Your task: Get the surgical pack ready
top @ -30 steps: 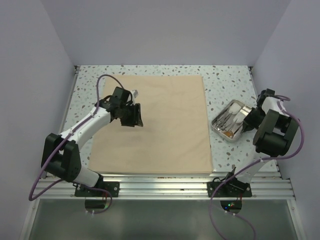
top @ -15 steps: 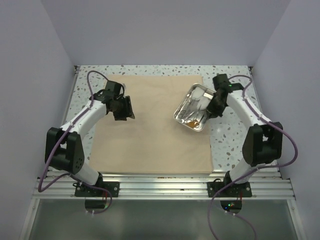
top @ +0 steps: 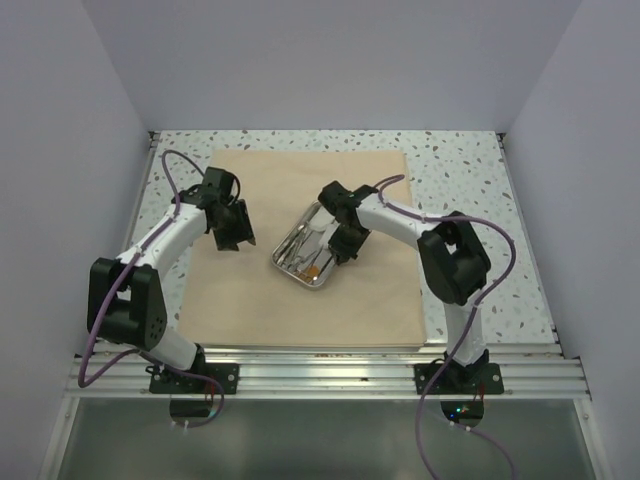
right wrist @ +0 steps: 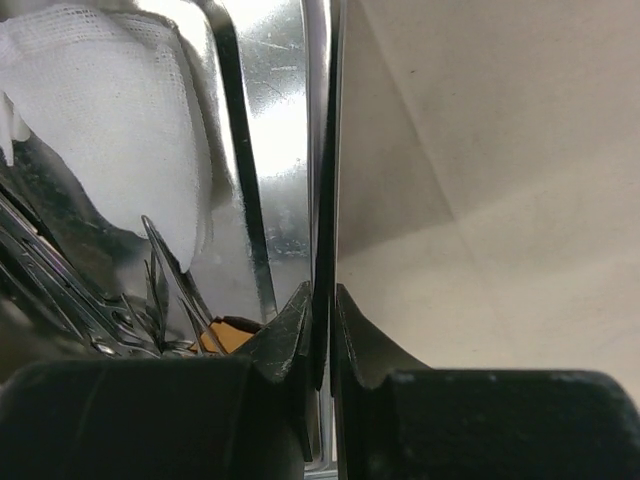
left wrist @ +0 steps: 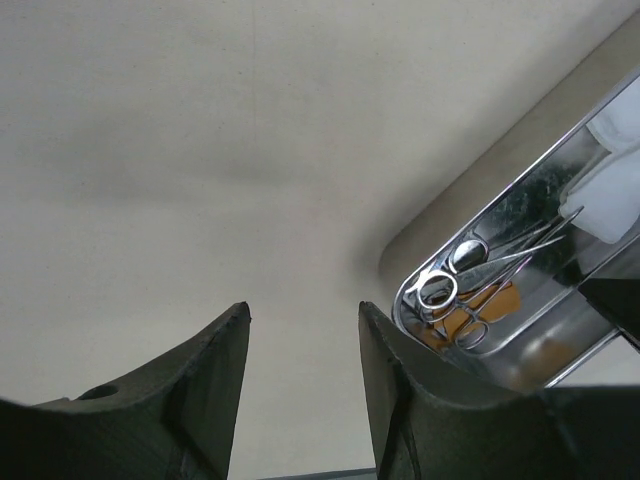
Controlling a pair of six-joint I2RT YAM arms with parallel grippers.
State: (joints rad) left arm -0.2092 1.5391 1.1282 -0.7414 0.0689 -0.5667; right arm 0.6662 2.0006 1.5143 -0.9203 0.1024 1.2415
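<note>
**A:** Which step is happening?

**B:** The surgical pack (top: 330, 305) is lying flat on the tabletop (top: 455, 160), just beyond the arm bases. Over its middle, the right gripper (right wrist: 322, 300) is pinching the tray (right wrist: 262, 120) by its rim, placing it, I'd judge.

**A:** Next?

**B:** Probably lowering gently, then letting go. The left gripper (left wrist: 303, 320) is hovering half-spread, carrying nothing.

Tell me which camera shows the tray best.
The top view: the whole tray shows, over the sheet, one rim pinched by the right gripper. The left wrist view catches only one end with the scissors; the right wrist view only the pinched rim and some gauze, metal instruments and an orange-brown item inside.
</note>
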